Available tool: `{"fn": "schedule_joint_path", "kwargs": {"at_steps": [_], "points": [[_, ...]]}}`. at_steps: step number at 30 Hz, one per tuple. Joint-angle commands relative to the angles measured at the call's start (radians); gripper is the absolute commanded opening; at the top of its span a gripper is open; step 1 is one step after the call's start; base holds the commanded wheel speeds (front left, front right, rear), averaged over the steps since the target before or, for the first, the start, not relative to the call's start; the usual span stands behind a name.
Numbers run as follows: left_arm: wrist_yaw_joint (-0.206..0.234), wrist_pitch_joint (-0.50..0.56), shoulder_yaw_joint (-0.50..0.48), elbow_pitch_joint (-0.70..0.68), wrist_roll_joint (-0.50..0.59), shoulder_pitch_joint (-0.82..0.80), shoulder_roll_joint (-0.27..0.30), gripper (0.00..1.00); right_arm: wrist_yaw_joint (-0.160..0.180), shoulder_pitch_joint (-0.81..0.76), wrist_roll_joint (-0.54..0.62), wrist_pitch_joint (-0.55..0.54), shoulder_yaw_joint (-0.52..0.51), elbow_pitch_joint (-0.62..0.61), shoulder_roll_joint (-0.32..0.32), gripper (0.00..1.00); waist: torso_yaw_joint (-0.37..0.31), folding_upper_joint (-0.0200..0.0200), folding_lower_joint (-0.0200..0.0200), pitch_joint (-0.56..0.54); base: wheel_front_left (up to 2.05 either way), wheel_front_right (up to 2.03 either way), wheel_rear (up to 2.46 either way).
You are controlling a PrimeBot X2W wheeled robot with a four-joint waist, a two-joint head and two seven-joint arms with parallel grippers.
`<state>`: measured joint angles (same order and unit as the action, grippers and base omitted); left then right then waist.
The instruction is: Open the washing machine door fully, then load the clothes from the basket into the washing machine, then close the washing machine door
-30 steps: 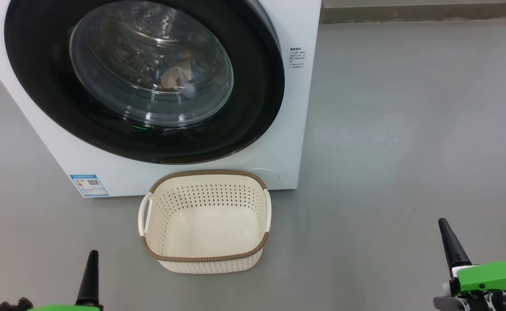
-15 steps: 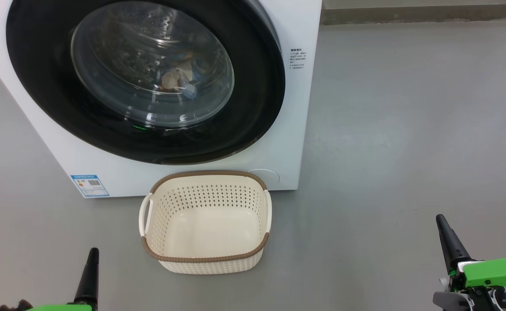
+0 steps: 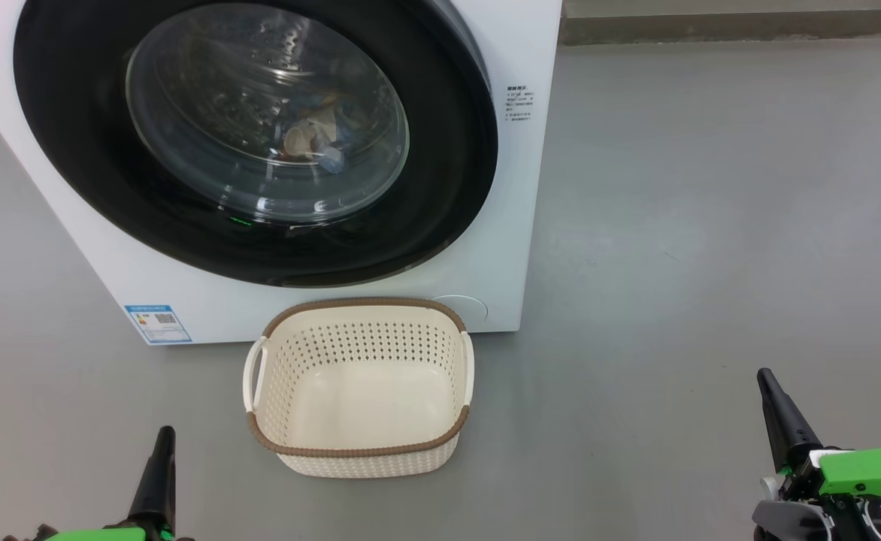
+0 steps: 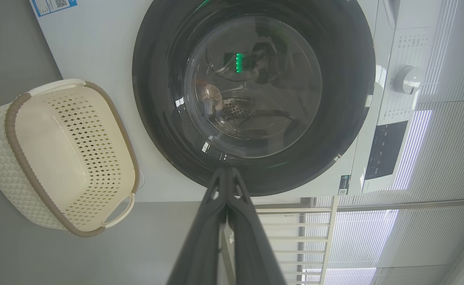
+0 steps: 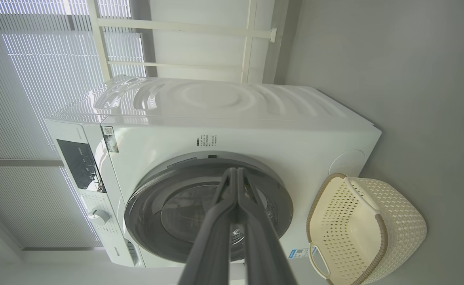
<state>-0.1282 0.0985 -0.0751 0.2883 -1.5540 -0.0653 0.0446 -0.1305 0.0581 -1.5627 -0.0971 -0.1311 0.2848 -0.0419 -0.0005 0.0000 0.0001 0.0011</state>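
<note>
My left claw [image 3: 164, 436] sits low on my left and my right claw [image 3: 766, 377] low on my right, both pressed together and pointing forward, well apart from the basket [image 3: 358, 452] on the floor [image 3: 673, 263] just before the closed washing machine door [image 3: 444, 188], with the clothes [image 3: 313, 139] behind its glass.

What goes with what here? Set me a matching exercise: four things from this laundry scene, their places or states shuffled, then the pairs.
Things:
1. the washing machine door
2. the basket
3. the clothes
4. left gripper

States:
A. empty, standing on the floor
B. fingers pressed together, holding nothing
C. closed
D. lying behind the round glass

Pairs: 1-C, 2-A, 3-D, 4-B
</note>
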Motion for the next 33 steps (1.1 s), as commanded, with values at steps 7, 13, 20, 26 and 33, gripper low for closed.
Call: {"fn": "schedule_joint_path", "kwargs": {"at_steps": [7,13,20,26,33], "points": [[-0.002,0.016,-0.041,-0.035,-0.053,-0.050,0.006,0.00,0.000,0.057,-0.044,-0.017,0.015,-0.034,-0.008,0.00,0.001,0.0000,0.0000,-0.001,0.00,0.00,0.00],[-0.002,0.016,-0.041,-0.035,-0.053,-0.050,0.006,0.00,0.000,0.057,-0.044,-0.017,0.015,-0.034,-0.008,0.00,0.001,0.0000,0.0000,-0.001,0.00,0.00,0.00],[-0.002,0.016,-0.041,-0.035,-0.053,-0.050,0.006,0.00,0.000,0.057,-0.044,-0.017,0.015,-0.034,-0.008,0.00,0.001,0.0000,0.0000,-0.001,0.00,0.00,0.00],[-0.002,0.016,-0.041,-0.036,-0.053,-0.050,0.006,0.00,0.000,0.057,-0.044,-0.017,0.015,-0.034,-0.008,0.00,0.001,0.0000,0.0000,-0.001,0.00,0.00,0.00],[-0.002,0.016,-0.041,-0.036,-0.053,-0.050,0.006,0.00,0.000,0.057,-0.044,-0.017,0.015,-0.034,-0.008,0.00,0.001,0.0000,0.0000,-0.001,0.00,0.00,0.00]]}}
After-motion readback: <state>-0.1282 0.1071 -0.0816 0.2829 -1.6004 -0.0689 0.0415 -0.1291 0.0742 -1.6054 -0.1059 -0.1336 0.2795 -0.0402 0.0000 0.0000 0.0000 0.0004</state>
